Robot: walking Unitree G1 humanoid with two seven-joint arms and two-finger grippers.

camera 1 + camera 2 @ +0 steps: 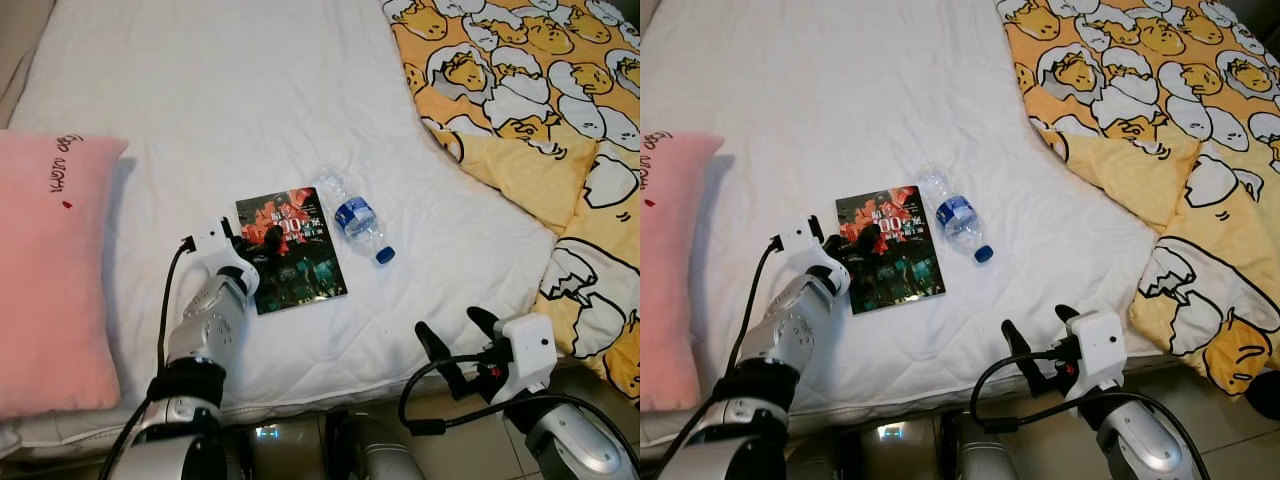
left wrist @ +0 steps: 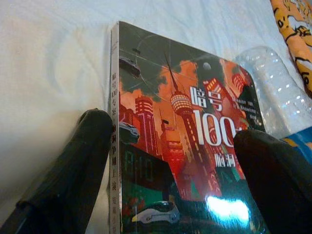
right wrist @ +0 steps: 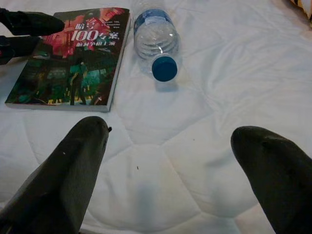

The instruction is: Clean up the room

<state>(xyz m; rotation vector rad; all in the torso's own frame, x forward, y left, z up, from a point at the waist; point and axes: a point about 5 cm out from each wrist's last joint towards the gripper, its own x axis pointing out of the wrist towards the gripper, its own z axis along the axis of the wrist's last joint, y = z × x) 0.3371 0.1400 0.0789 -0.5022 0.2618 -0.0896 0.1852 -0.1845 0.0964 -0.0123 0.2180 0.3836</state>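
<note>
Currently the step in hand looks like picking up the book [image 1: 291, 250], which lies flat on the bed [image 1: 230, 90] just beside a water bottle [image 1: 354, 216]. Left gripper [image 1: 252, 240] sits over the book's spine-side corner, jaws spread, one finger [image 2: 73, 165] off the spine edge, nothing pinched. Next move likely needs closing across that edge. Right gripper [image 1: 1040, 345] hovers at the bed's near edge, jaws spread. Open sheet all round; pink pillow [image 1: 50, 270] and yellow quilt [image 1: 540, 90] well apart.

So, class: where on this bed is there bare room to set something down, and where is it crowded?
Free: the white sheet above the book, between pillow and quilt, and the strip before the right gripper. Crowded: the middle, where left gripper, book and bottle cluster.
</note>
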